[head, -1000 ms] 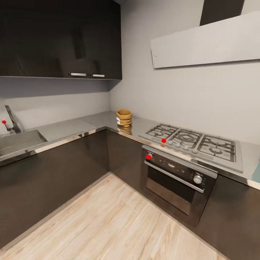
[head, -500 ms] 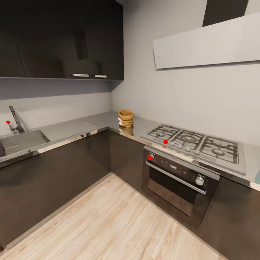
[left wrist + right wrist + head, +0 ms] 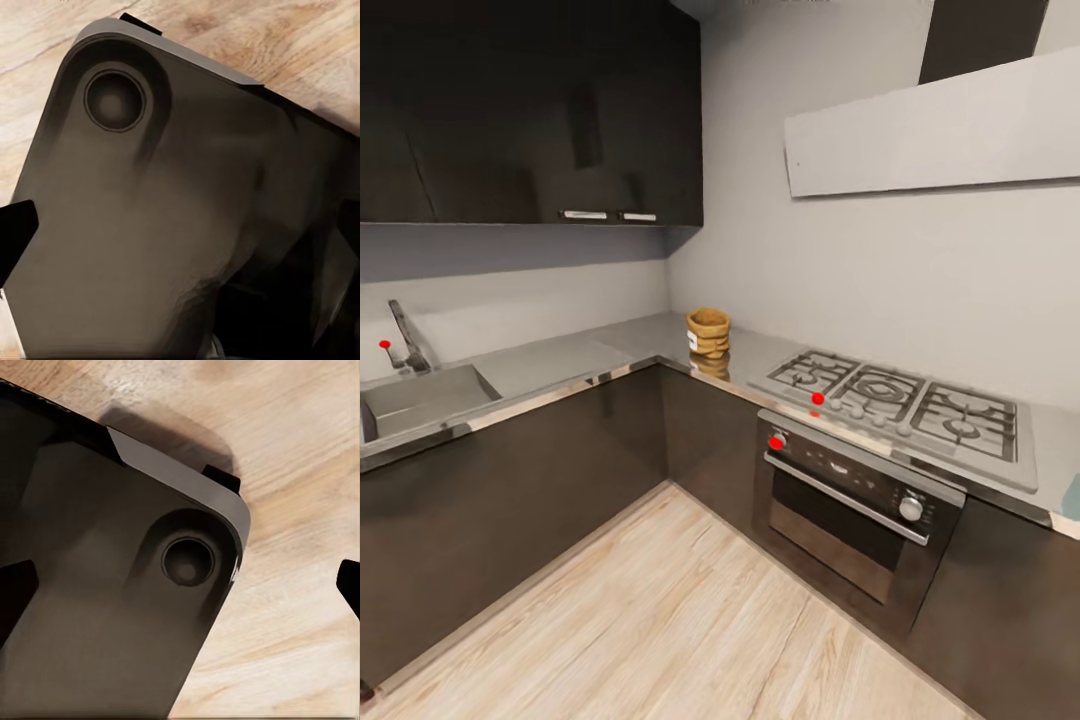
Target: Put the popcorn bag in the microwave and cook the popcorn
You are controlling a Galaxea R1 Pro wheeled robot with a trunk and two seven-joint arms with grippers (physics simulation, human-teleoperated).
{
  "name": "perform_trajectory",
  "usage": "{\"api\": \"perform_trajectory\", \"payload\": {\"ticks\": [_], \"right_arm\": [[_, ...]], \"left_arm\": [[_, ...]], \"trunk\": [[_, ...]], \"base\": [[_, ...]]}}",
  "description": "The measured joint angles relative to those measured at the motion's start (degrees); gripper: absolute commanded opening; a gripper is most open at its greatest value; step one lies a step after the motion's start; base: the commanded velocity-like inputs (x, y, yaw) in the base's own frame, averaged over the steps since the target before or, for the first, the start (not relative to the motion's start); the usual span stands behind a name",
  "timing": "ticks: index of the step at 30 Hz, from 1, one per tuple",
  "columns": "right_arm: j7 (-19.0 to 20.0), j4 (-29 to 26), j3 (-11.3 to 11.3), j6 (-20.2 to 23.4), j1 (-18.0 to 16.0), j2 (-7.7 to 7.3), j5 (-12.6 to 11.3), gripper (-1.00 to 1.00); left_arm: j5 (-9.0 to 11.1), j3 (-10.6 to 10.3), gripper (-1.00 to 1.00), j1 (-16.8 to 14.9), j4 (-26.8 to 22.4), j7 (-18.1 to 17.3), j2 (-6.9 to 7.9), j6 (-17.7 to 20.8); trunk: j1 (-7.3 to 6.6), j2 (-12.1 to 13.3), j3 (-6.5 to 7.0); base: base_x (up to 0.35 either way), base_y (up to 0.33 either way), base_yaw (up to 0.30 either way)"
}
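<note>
On the countertop (image 3: 560, 352) corner, the popcorn bag (image 3: 708, 331) stands upright; I cannot tell either gripper's finger state

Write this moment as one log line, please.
phase: approaching | popcorn bag: upright on countertop corner, left of hob | pincers: state unclear
</note>
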Motion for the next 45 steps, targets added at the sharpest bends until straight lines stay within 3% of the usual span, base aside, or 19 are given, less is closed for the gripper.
{"api": "perform_trajectory", "payload": {"ticks": [30,36,45], "right_arm": [[0.0,-0.2,0.5,-0.5,0.0,-0.64,0.6,1.00],[0.0,-0.2,0.4,-0.4,0.0,-0.63,0.4,1.00],[0.0,-0.1,0.4,-0.1,0.0,-0.53,0.2,1.00]], "left_arm": [[0.0,0.1,1.00,0.0,-0.1,-0.3,0.02,-0.5],[0.8,0.7,1.00,0.0,0.3,-0.4,0.36,-0.3],[0.7,0.7,1.00,0.0,0.7,-0.4,0.41,0.5]], "trunk": [[-6.59,12.0,5.39],[-6.60,12.1,5.40],[-6.63,12.0,5.40]], "base": [[0.000,0.000,0.000],[0.011,0.000,0.000],[0.291,0.000,0.000]]}}
